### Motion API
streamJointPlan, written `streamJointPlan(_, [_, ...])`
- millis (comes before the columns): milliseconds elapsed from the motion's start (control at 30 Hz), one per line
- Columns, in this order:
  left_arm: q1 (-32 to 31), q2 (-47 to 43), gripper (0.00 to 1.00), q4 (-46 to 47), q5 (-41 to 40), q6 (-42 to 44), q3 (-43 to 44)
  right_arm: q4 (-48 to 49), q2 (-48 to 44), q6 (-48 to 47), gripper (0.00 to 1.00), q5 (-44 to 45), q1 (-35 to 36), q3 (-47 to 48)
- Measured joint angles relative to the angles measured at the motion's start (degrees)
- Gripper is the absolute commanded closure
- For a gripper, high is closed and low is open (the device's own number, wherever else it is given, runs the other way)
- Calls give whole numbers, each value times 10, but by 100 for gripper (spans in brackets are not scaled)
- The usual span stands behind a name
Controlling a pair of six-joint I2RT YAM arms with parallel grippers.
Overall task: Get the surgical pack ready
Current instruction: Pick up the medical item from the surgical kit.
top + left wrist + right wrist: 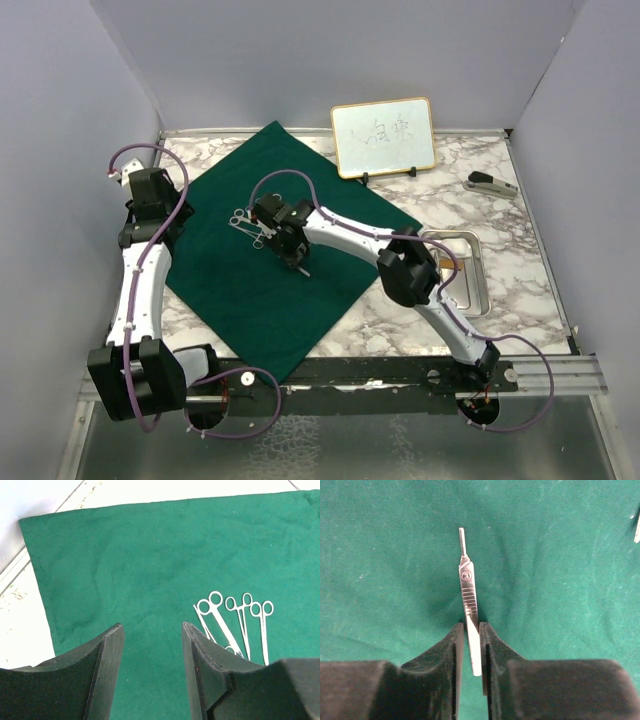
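Note:
The dark green cloth (262,300) lies spread on the marble table. Several silver scissor-like instruments (243,222) lie side by side near its middle; they also show in the left wrist view (240,625). My right gripper (291,252) is over the cloth (395,555), shut on a flat steel scalpel handle (468,587) marked 3, which sticks out past the fingertips. My left gripper (152,635) is open and empty above the cloth (125,555), left of the instruments. The steel tray (478,243) sits at the right, off the cloth. No gauze squares are in view.
A gold-framed whiteboard (383,137) stands at the back behind the cloth. A grey stapler-like object (490,183) lies at the back right. The right arm's elbow (408,265) hangs over the tray's left edge. Walls close in left, right and back.

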Motion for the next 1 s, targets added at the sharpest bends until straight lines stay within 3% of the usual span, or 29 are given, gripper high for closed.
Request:
streamJointPlan(233, [3, -5, 47, 1, 6, 0, -4, -1, -1, 5, 99, 21, 5, 1])
streamJointPlan(533, [3, -10, 47, 3, 16, 0, -5, 27, -61, 23, 99, 48, 5, -75])
streamJointPlan(1000, [3, -11, 47, 10, 73, 0, -12, 48, -259, 94, 99, 122, -9, -241])
